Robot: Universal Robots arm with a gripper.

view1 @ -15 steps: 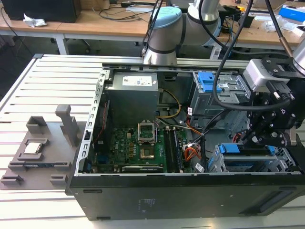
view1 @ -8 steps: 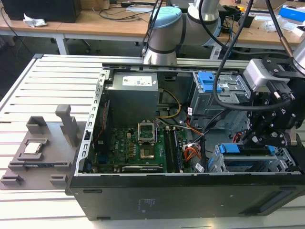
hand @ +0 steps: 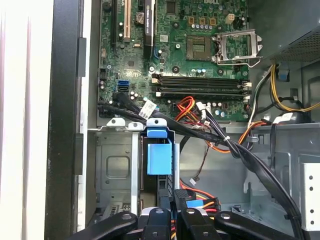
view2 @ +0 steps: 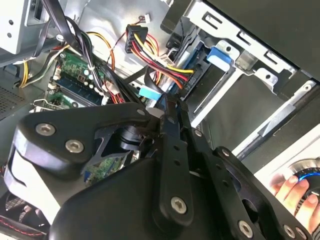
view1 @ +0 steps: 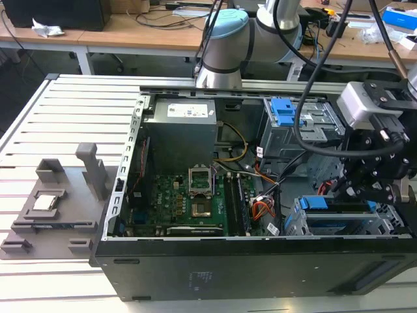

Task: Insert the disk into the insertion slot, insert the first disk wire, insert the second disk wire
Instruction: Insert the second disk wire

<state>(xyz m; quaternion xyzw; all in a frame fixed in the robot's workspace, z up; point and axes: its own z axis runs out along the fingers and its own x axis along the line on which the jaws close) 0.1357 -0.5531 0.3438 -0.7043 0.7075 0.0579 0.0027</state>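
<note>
The disk (view1: pixel 335 215) lies inside the insertion slot (view1: pixel 391 220), the low silver cage at the exterior view's right, with its blue frame end (hand: pixel 159 159) sticking out. My gripper (view1: pixel 366 186) hangs over that cage, fingers together. In the second wrist view my gripper (view2: pixel 172 107) has its tips right at a light-blue wire plug (view2: pixel 150 92) and a black plug with red, yellow and black wires (view2: pixel 182 82) at the disk's end. Whether the tips pinch a plug is hidden. The blue frame tab (view2: pixel 220 54) sits in the cage (view2: pixel 250 65).
The open computer case holds a green motherboard (view1: pixel 195 202), a power supply (view1: pixel 182 130) and a taller grey cage with a blue latch (view1: pixel 283 111). Black cable bundles (hand: pixel 210 135) cross beside the slot. A hand (view2: pixel 292 189) shows outside the case. A grey fixture (view1: pixel 52 202) stands on the table.
</note>
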